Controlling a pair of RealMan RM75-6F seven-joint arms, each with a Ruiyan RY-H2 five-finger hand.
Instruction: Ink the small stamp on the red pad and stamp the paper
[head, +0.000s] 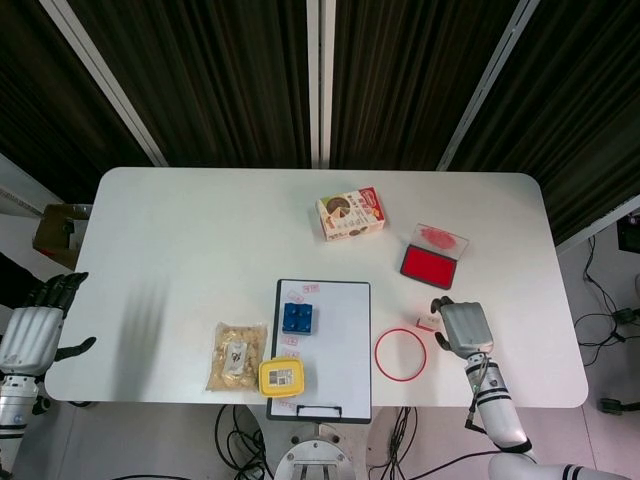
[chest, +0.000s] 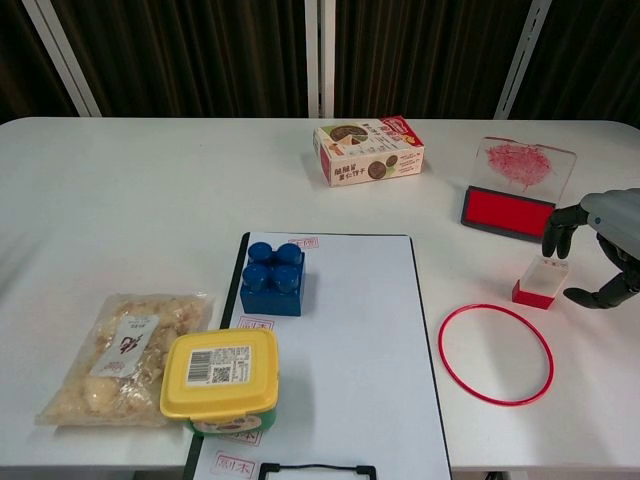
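Note:
The small stamp (chest: 540, 281), a clear block on a red base, stands upright right of the clipboard paper (chest: 350, 340). Behind it lies the red ink pad (chest: 508, 213) with its stained lid raised. My right hand (chest: 608, 238) hovers just right of the stamp, fingers (chest: 556, 230) curled over its far side and thumb at its near right; nothing is gripped. From the head view, the right hand (head: 462, 326) sits beside the stamp (head: 427, 322), below the pad (head: 429, 265). My left hand (head: 33, 328) hangs with fingers spread off the table's left edge.
A blue brick (chest: 272, 279) and a yellow-lidded tub (chest: 220, 378) rest on the clipboard's left side. Also there: a red ring (chest: 496, 353) in front of the stamp, a snack bag (chest: 125, 355) front left, and a printed box (chest: 368, 150) at the back.

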